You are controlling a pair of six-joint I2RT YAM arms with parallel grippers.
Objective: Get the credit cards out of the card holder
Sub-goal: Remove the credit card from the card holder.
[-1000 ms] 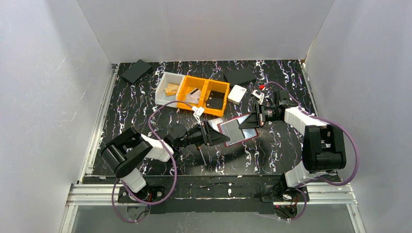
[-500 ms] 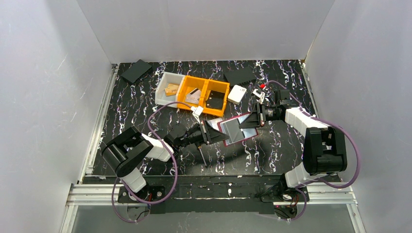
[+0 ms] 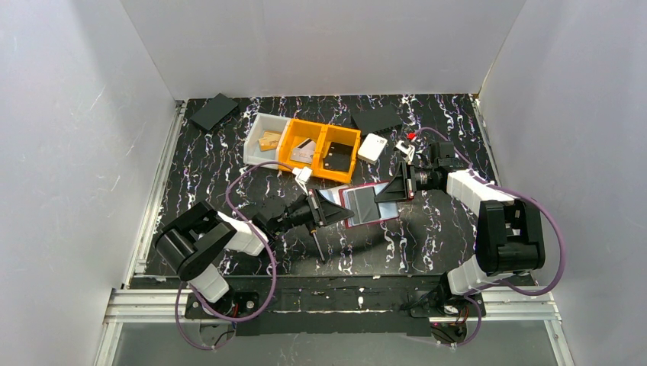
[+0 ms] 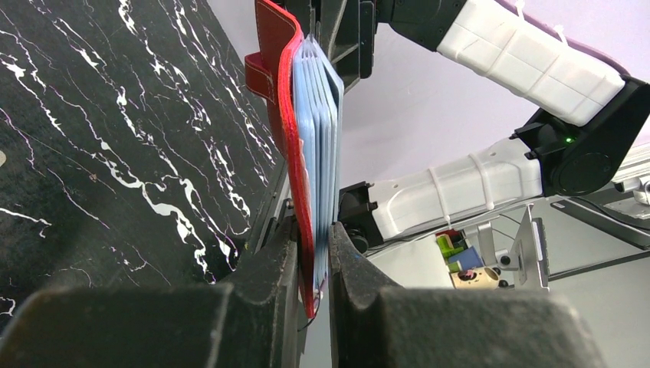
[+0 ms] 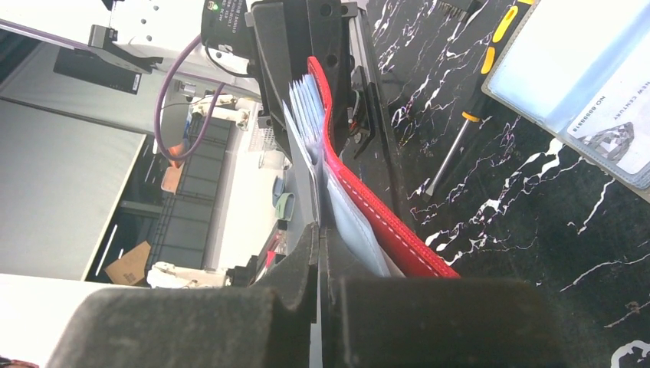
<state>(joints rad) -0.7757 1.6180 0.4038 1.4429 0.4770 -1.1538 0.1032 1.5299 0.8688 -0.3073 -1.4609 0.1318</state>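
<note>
The left gripper (image 3: pixel 324 211), open around the card holder's edge a second ago, has now closed on the red card holder (image 3: pixel 365 204) at the centre of the frame. The right gripper (image 3: pixel 397 189) stays pinched narrow on the opposite edge. The holder is held clear of the tabletop (image 3: pixel 427 229), and the credit cards (image 4: pixel 316 130) are not yet out. With the holder braced, a pull looks possible.

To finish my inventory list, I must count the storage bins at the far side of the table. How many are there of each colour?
Orange bins: 2
White bin: 1
Total: 3
</note>
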